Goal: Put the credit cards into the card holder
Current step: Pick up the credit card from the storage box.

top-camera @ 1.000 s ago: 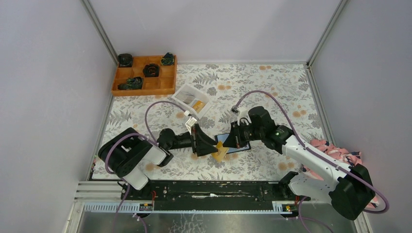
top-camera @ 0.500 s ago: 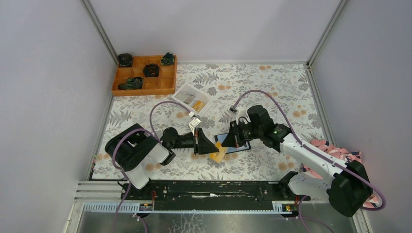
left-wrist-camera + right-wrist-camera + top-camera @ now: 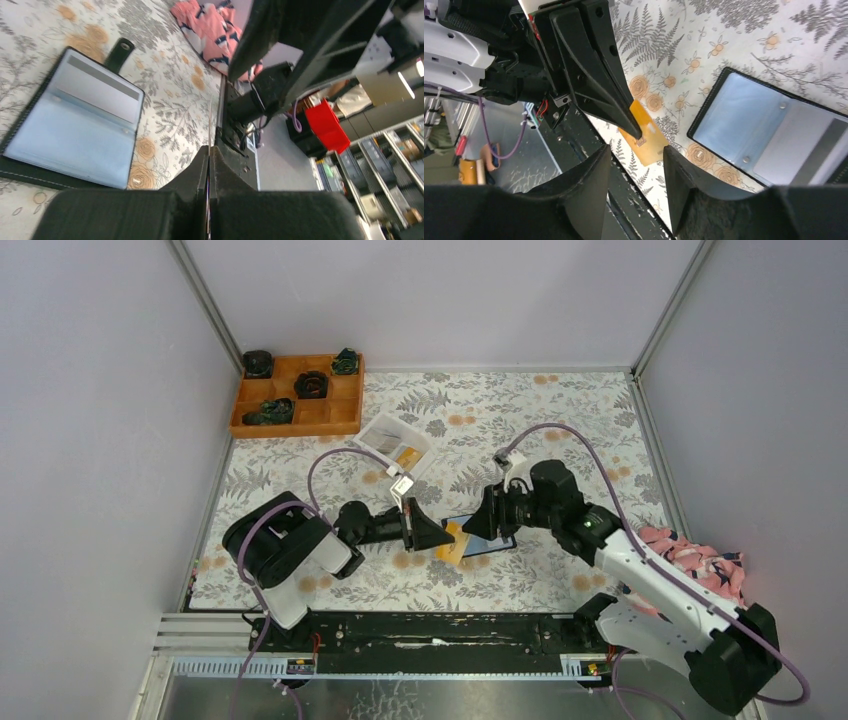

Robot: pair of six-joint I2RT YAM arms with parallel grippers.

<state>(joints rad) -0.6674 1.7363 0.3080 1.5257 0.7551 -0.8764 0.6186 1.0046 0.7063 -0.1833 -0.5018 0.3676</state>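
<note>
Plainly, the left gripper (image 3: 636, 131) is pinching an orange-yellow credit card (image 3: 650, 146) by one end, its fingers pressed together on the plastic. The card is hanging tilted at the near-left corner of the card holder (image 3: 744, 127); whether its free end is touching the table (image 3: 704, 30) is not showing. With so little of the card inside the grip, it is risking a pivot or a slip the moment its edge is meeting any resistance. The card holder is lying open and flat, pale inner face up, with nothing pinning it. A card pushing against a pocket lip is therefore likely to be shoving the whole wallet along the table rather than sliding in. The pocket openings are looking narrow, and a tilted card is liable to be catching on the lip or riding over the top. Further right, the right gripper (image 3: 636, 162) is hovering with fingers spread, holding nothing, close by the card and the holder, so the two grippers are running a risk of knocking together if both are closing in at once
</note>
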